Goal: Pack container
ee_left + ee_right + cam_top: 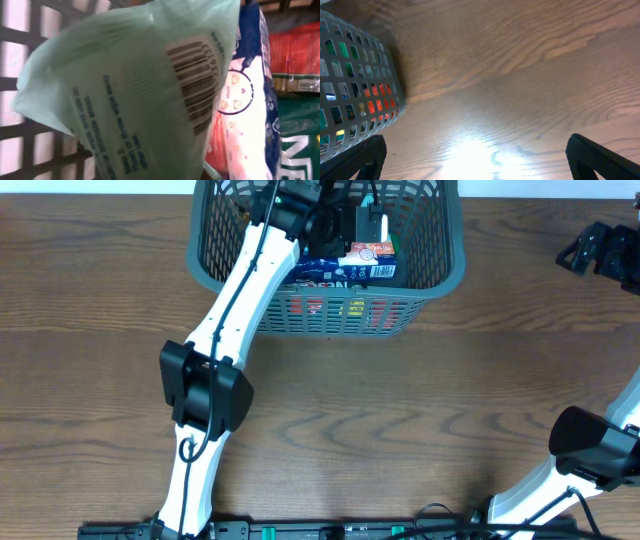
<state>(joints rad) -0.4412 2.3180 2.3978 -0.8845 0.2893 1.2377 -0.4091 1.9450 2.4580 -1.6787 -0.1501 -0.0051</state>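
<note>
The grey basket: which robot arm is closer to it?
Left. The left gripper is inside the basket among packets; the right gripper is apart, over bare table beside it.

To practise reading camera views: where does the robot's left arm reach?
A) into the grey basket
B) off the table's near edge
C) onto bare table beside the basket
A: overhead, the left arm crosses the rim of the basket; its wrist camera shows a pale green packet against lattice.

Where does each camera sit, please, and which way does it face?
Overhead: above the wooden table, looking down on left arm, right arm and dark grey slotted plastic basket.
Left wrist: inside the basket, facing a pale green plastic packet; no fingers show.
Right wrist: high over the table, facing down at bare table, the basket at the left edge; open fingers show.
Shared: all see the basket.
</note>
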